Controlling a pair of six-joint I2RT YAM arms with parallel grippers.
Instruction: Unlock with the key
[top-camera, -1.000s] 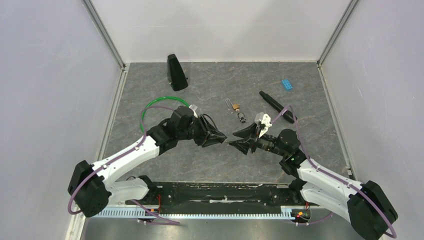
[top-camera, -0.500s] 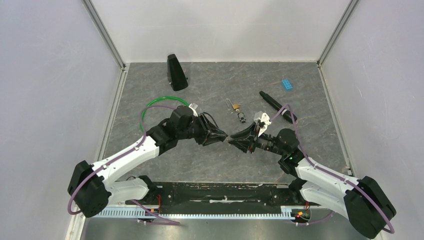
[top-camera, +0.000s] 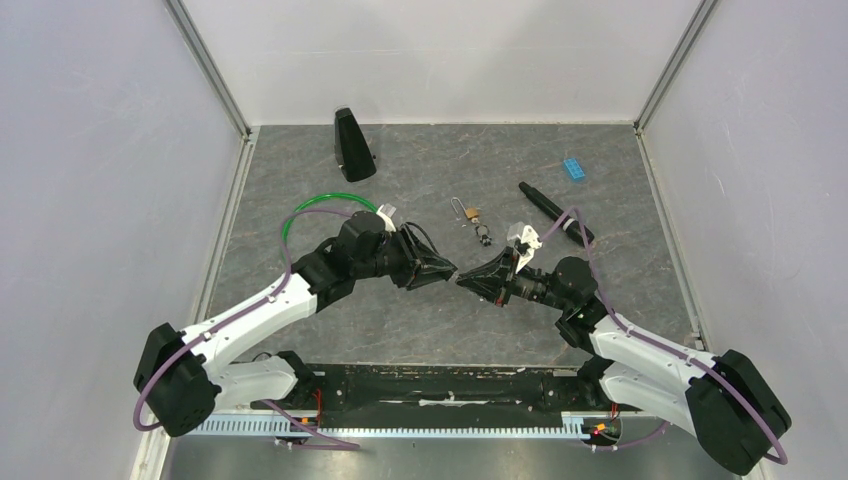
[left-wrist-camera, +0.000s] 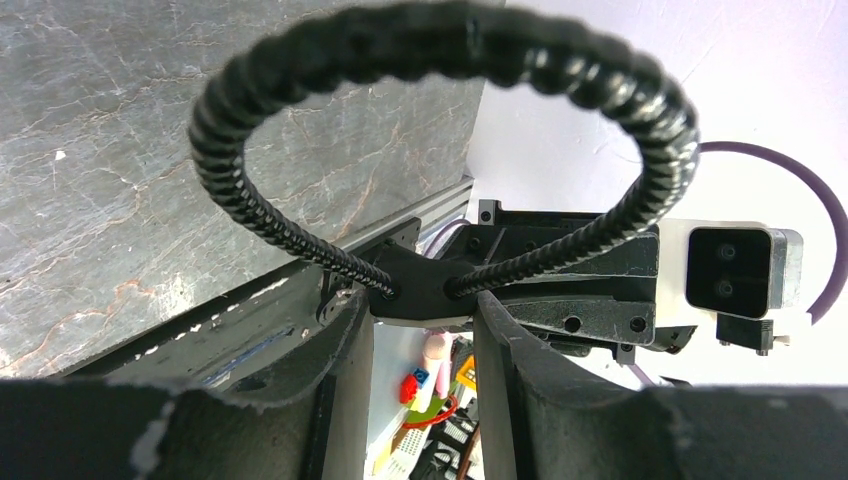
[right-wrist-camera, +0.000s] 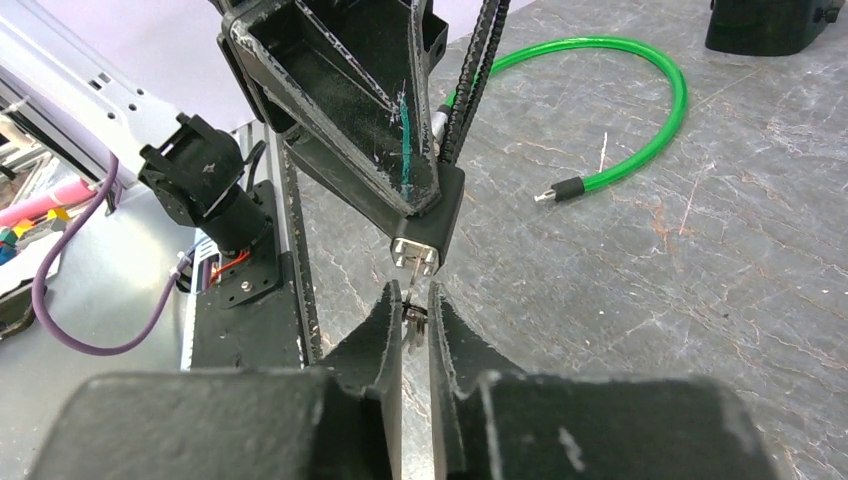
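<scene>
A small silver key (right-wrist-camera: 413, 318) hangs in the air between both grippers above the middle of the grey table. My left gripper (top-camera: 452, 272) grips the black body of a looped cable lock at its fingertips (right-wrist-camera: 416, 250). In the left wrist view its fingers (left-wrist-camera: 345, 380) stand a little apart. My right gripper (right-wrist-camera: 412, 300) faces it tip to tip (top-camera: 464, 279), with its two fingers pressed close on either side of the key's lower part. The brass padlock (top-camera: 470, 213) lies on the table beyond the grippers with its shackle towards the left, and nothing holds it.
A small dark ring-like piece (top-camera: 483, 236) lies just beside the padlock. A green hose loop (top-camera: 320, 207) lies behind the left arm. A black cone-shaped block (top-camera: 352, 146) stands at the back, with a black marker (top-camera: 553, 213) and a blue brick (top-camera: 574, 168) at the back right.
The right gripper's fingers have closed from wide apart onto the key. Its tip has stayed at the left gripper's tip. The left gripper has barely moved.
</scene>
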